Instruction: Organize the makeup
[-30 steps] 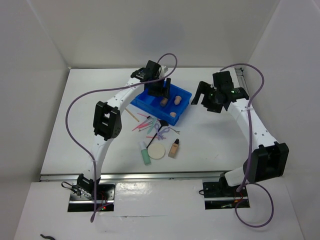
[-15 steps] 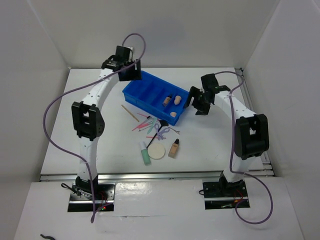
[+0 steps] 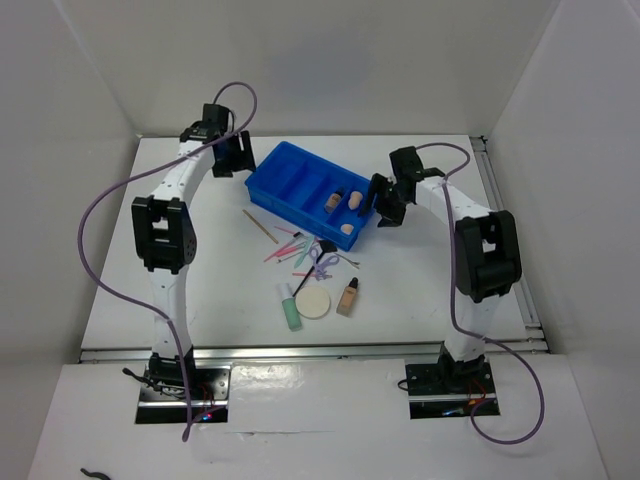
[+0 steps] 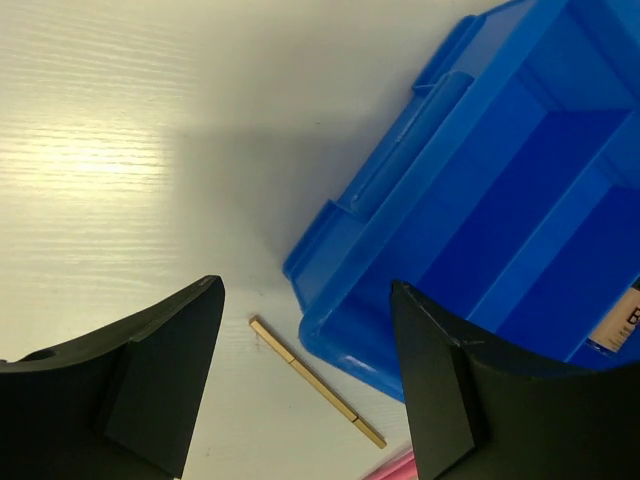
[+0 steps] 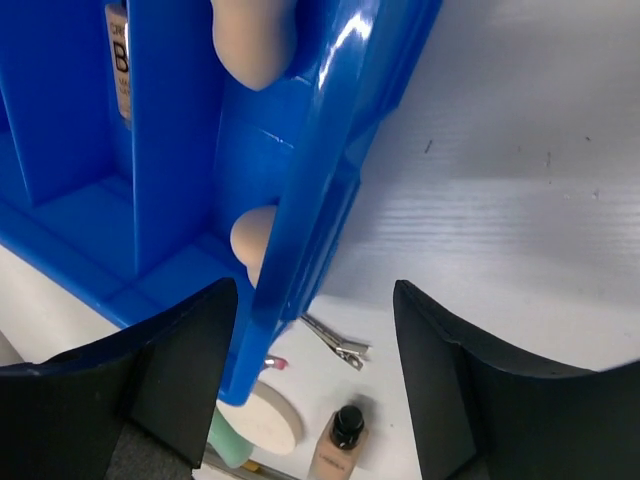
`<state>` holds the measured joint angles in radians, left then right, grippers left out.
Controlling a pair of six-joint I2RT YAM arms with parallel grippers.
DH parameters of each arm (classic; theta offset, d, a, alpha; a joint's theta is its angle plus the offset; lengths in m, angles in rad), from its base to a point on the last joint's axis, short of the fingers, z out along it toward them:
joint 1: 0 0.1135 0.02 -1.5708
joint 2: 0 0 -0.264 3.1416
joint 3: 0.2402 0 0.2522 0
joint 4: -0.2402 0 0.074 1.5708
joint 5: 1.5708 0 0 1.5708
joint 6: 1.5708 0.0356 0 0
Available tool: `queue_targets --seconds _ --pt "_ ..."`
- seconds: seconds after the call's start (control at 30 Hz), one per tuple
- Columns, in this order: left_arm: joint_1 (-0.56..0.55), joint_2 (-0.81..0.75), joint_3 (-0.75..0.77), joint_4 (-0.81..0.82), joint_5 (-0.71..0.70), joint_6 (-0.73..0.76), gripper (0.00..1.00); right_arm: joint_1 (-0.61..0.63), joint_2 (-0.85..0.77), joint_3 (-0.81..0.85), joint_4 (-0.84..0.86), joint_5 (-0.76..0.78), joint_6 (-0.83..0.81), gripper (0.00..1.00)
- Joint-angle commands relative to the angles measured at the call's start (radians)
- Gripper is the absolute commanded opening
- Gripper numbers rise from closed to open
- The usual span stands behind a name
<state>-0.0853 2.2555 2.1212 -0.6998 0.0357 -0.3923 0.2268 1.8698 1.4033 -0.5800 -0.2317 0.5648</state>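
The counter (image 3: 430,290) carries the blue tray (image 3: 292,183) near its far edge. The left gripper (image 4: 307,290) hangs released over the tray's left corner. The right gripper (image 5: 312,288), spread and grasping nothing, straddles the tray's right wall. A beige bottle (image 3: 335,200) and peach sponges (image 3: 353,202) lie inside the tray. A second bottle (image 3: 349,297), puff (image 3: 313,303), green tube (image 3: 290,313) and sticks (image 3: 288,246) lie mid-counter.

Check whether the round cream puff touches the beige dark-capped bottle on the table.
Apart. The top view shows a strip of bare white table between the round cream puff and the beige dark-capped bottle.
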Motion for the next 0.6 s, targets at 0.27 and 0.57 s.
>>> queue_targets --seconds 0.27,0.57 --pt "-0.007 -0.014 -0.145 0.145 0.130 0.006 0.69 0.013 0.100 0.151 0.017 0.052 -0.032 0.42" --pt "-0.025 -0.095 -0.317 0.174 0.141 0.006 0.55 0.003 0.244 0.370 -0.055 0.170 -0.074 0.30"
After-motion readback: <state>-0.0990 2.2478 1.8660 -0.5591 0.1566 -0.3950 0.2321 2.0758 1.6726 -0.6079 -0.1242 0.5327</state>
